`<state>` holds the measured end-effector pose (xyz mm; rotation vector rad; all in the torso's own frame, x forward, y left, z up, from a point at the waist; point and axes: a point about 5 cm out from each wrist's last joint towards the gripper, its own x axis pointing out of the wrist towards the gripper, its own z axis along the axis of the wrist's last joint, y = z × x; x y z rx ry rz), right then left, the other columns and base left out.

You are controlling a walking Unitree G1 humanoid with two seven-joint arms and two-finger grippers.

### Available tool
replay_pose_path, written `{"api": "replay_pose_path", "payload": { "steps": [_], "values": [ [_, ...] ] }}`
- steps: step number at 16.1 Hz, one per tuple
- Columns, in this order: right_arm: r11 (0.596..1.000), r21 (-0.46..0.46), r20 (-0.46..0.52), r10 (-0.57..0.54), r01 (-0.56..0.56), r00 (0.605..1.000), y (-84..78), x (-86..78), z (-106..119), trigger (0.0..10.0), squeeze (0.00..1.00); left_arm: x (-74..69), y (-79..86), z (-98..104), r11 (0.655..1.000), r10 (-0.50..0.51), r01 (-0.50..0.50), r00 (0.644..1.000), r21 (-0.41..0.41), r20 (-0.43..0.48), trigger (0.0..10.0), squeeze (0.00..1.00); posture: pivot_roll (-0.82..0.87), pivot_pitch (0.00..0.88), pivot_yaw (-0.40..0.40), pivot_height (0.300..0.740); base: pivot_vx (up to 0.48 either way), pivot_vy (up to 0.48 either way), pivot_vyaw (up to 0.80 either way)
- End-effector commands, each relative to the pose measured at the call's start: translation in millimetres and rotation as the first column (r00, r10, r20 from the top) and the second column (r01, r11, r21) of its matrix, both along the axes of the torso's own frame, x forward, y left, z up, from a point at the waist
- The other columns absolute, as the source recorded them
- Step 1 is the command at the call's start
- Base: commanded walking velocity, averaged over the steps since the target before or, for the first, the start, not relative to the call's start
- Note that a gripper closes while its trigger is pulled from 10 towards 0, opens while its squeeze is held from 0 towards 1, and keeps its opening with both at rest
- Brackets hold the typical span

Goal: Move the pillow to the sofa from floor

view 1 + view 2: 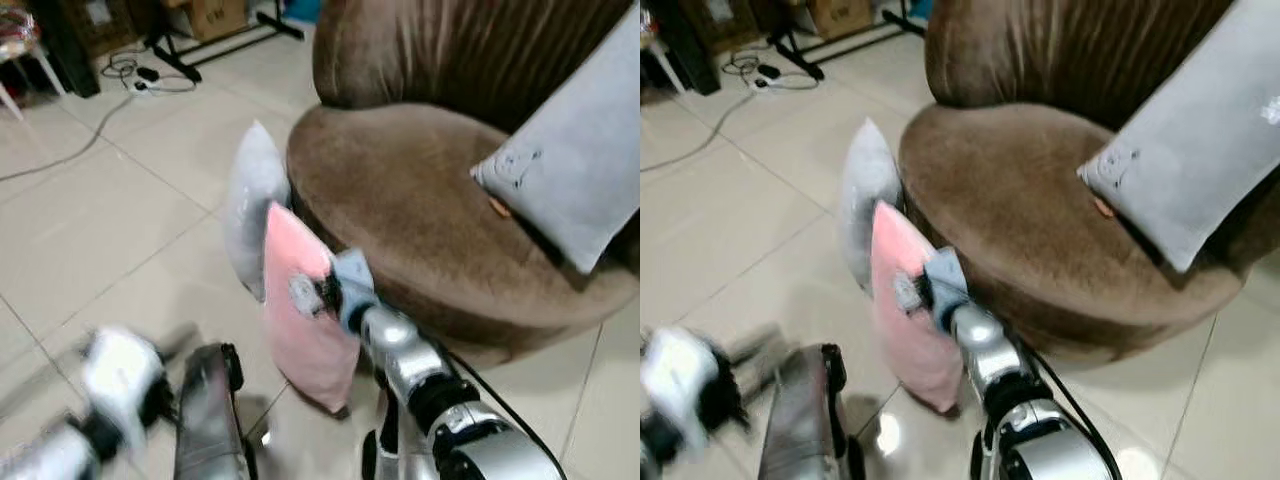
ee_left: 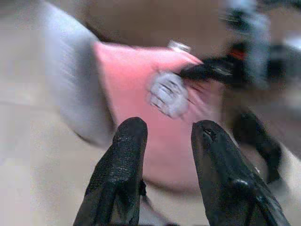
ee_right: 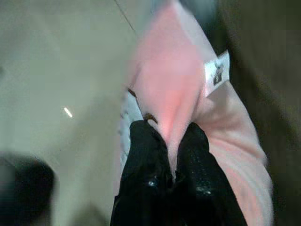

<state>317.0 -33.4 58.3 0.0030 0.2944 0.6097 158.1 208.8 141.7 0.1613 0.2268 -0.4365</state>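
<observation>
1. Pinching the upper edge of the pink pillow [image 1: 305, 320], the right gripper [image 3: 170, 141] has both black fingers closed tight on the fabric, with a fold of pink cloth squeezed between them.
2. The pink pillow stands upright on its lower corner on the tiled floor [image 1: 110, 230], its top leaning against the front of the brown sofa [image 1: 420, 210].
3. A white tag [image 3: 217, 73] sticks out from the pillow's seam, next to the sofa's dark side.
4. A pale grey pillow [image 1: 255, 205] stands just behind the pink one, also propped against the sofa's curved front.
5. Another grey cushion [image 1: 570, 180] already lies on the sofa seat, resting against the backrest on the robot's right.
6. The left gripper [image 2: 164, 155] is low on the robot's left, blurred in the head views; its two fingers [image 2: 123, 160] are spread apart, holding nothing, and point toward the pink pillow.
7. Cables [image 1: 130, 75] and a black stand's feet [image 1: 215, 45] lie on the floor farther back.
</observation>
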Motion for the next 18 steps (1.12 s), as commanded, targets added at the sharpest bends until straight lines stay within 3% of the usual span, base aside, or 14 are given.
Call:
{"api": "replay_pose_path", "payload": {
  "steps": [1,3,4,5,6,7,8,9,11,13,16,18],
  "values": [
    [0.993,0.121,0.069,0.003,-0.011,0.998,-5.7,4.8,23.9,0.0,0.0,3.2,3.4,2.0,0.999,0.039,-0.039,0.999,-0.003,0.008,10.0,0.0,0.07,0.0,-0.025,0.48,0.0,0.0,0.0],
    [0.979,0.206,0.117,-0.027,0.002,0.993,-21.4,3.5,41.8,0.0,0.0,9.6,-2.4,1.2,0.999,0.035,-0.035,0.999,0.015,0.035,10.0,0.0,0.04,0.0,-0.002,0.48,0.0,0.0,0.0],
    [0.969,0.245,0.155,-0.083,0.044,0.984,-37.0,-1.9,55.1,0.0,0.0,14.8,-5.5,0.7,0.998,0.052,-0.054,0.997,0.022,0.054,10.0,0.0,0.01,0.0,0.011,0.48,0.0,0.0,0.0],
    [0.969,0.245,0.155,-0.083,0.044,0.984,-37.0,-1.9,55.1,0.0,0.0,14.8,-5.5,0.7,0.998,0.052,-0.054,0.997,0.022,0.054,10.0,0.0,0.01,0.0,0.011,0.48,0.0,0.0,0.0],
    [0.952,0.283,0.191,-0.175,0.116,0.966,-63.5,-14.1,73.2,0.0,0.0,25.3,-13.7,-1.8,0.997,0.079,-0.08,0.994,0.005,0.075,10.0,0.0,-0.04,0.0,0.027,0.48,0.0,0.0,0.0],
    [0.909,0.357,0.195,-0.297,0.214,0.935,-88.7,-27.9,102.4,10.0,0.0,40.8,-20.7,-1.4,0.992,0.119,-0.121,0.987,0.017,0.109,10.0,0.0,-0.08,0.0,0.04,0.48,0.0,0.0,0.0],
    [0.881,0.424,0.243,-0.335,0.211,0.91,-96.9,-36.9,132.4,10.0,0.0,53.1,-22.5,2.5,0.989,0.15,-0.151,0.98,0.0,0.131,10.0,0.0,-0.09,0.0,0.046,0.48,0.0,0.0,0.0],
    [0.889,0.395,0.295,-0.361,0.231,0.885,-104.8,-39.0,146.8,10.0,0.0,59.8,-23.0,7.7,0.984,0.173,-0.176,0.97,0.002,0.168,10.0,0.0,-0.09,0.0,0.039,0.48,0.0,0.0,0.0],
    [0.86,0.4,0.298,-0.449,0.317,0.842,-114.7,-37.6,152.1,10.0,0.0,61.7,-20.2,16.7,0.973,0.222,-0.229,0.95,0.007,0.218,10.0,0.0,-0.09,0.0,0.039,0.49,0.0,0.0,0.0],
    [0.843,0.422,0.238,-0.457,0.333,0.857,-104.0,-38.8,152.9,10.0,0.0,67.2,-10.3,18.4,0.953,0.282,-0.301,0.926,0.04,0.251,10.0,0.0,-0.08,0.0,0.048,0.515,0.0,0.0,0.0],
    [0.865,0.396,0.218,-0.416,0.309,0.883,-89.2,-36.9,152.5,10.0,0.0,77.9,-13.1,23.0,0.956,0.261,-0.289,0.921,0.058,0.288,10.0,0.0,-0.07,0.0,0.057,0.545,0.0,0.0,0.0],
    [0.868,0.38,0.215,-0.419,0.32,0.882,-86.7,-38.3,147.9,10.0,0.0,77.7,-11.5,22.6,0.954,0.261,-0.292,0.92,0.067,0.292,10.0,0.0,-0.07,0.0,0.069,0.56,0.0,0.0,0.0]
  ]
}}
